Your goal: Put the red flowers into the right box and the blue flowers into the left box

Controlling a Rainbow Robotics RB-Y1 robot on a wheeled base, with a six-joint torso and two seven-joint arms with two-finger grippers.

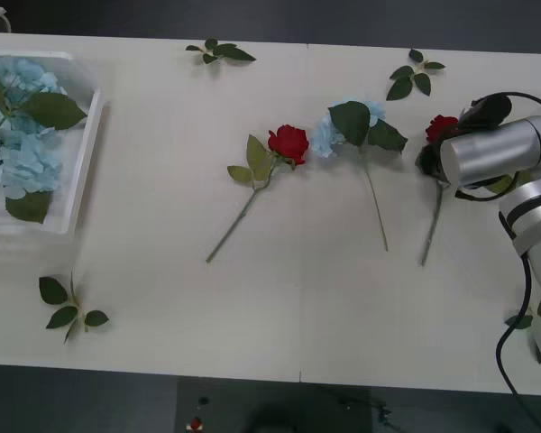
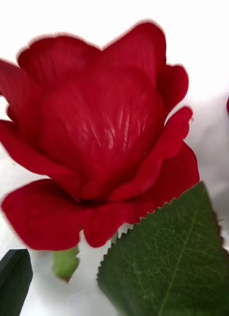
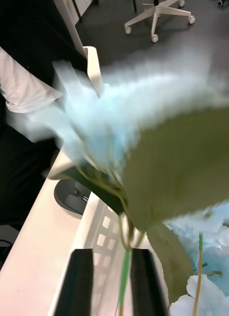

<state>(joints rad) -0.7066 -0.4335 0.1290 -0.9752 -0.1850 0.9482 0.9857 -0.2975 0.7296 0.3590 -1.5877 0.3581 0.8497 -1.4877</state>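
A blue flower's stem is loose between the left gripper (image 3: 125, 286) fingers, above the left box (image 1: 77, 194). It could snag on release. The right gripper's fingers are spread over the rose (image 2: 99, 138) at the right of the front view.

Two red flowers (image 1: 288, 142) lie flat on the table, stems slanting toward the robot; the right one's bloom (image 2: 95, 138) is partly hidden. One blue flower (image 1: 325, 135) lies between them, leaves spread. More blue flowers (image 1: 22, 162) fill the left box (image 1: 86, 162); another (image 3: 119, 123) hangs above it.
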